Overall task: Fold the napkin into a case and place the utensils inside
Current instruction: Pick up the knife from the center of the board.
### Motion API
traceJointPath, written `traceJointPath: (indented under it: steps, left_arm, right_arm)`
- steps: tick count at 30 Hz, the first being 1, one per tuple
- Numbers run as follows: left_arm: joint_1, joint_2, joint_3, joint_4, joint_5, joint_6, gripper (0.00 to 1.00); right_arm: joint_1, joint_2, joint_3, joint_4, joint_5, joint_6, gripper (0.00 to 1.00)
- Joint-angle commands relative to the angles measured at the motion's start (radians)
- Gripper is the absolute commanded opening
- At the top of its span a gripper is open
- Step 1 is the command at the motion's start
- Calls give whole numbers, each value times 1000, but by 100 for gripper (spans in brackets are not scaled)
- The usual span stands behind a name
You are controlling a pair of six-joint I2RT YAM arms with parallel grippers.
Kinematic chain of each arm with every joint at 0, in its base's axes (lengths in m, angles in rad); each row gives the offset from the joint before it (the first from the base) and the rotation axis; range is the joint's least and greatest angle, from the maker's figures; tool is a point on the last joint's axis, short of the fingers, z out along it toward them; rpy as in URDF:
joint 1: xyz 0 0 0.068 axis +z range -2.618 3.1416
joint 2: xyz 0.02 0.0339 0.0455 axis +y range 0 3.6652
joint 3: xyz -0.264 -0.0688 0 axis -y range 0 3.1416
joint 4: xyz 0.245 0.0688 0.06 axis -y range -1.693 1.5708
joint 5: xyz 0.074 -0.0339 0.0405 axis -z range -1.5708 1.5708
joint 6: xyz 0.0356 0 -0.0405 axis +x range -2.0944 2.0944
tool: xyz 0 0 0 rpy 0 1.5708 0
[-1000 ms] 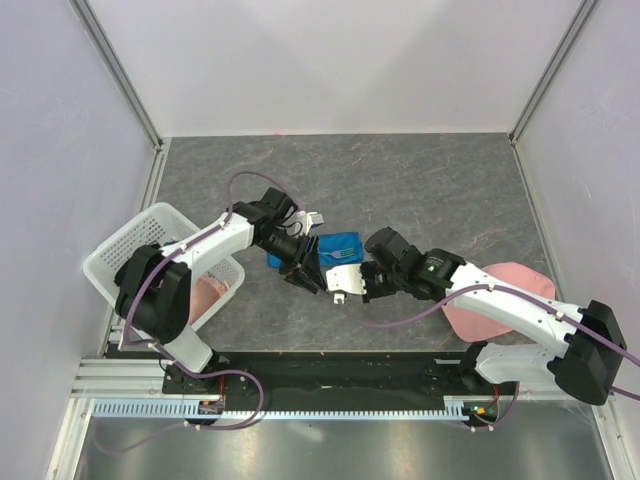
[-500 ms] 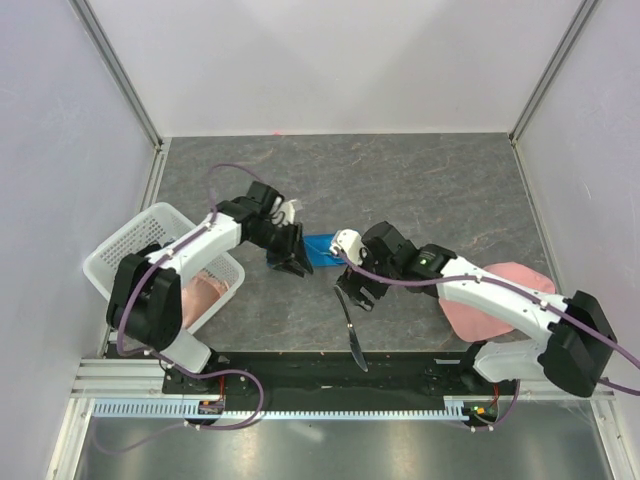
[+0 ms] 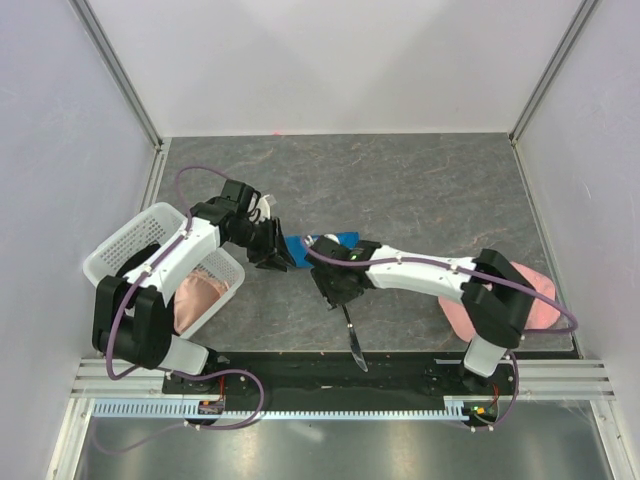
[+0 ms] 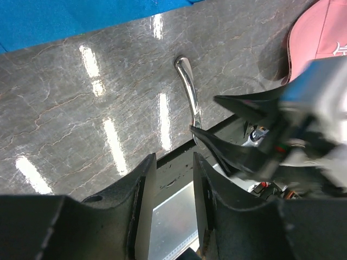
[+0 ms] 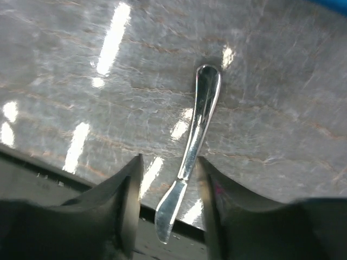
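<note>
The table knife [image 5: 195,130] lay on the table [image 3: 420,190], blade past the near edge, between the right gripper's [image 5: 169,158] parted jaws, ungripped. The left gripper [image 4: 173,157], jaws slightly apart and empty, hung just beside the folded blue napkin [image 3: 338,239].

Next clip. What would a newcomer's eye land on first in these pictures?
The knife lies alone at the table's front edge, its blade tip poking past the edge, with the open right end effector poised over it. Behind it lies the blue napkin, and the left end effector is open and empty nearby. A pink cloth lies at the far right and a white basket at the left.
</note>
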Motion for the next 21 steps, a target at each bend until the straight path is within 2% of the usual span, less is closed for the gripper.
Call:
traceJointPath:
  steps: [1,5,8,13,15,18,21]
  left_arm:
    - [0,-31,-3,-28,-14,-26,40]
    - [0,-60,-15,-44,-27,-25,40]
    - [0,-77,-34,-45,-27,-26,40]
    - [0,-85,-55,-45,-23,-26,40]
    - [0,-85,-54,-47,-18,-28,40]
    - [0,-80,-54,-54,-15,-22,40]
    - [0,-71,-51,-55,8,-5,43]
  right_arm:
    - [57,59,41,-100,159,90,44]
    - [66,69,-18,-54,139,128,41]
    - [79,72,-30,-51,171,131,48]
    - [82,85,-76,-11,156,139,48]
    - [82,92,-100,20,160,140,43]
    - [82,121,-123,60,139,130,29]
    - [80,150,-134,93,119,58,8]
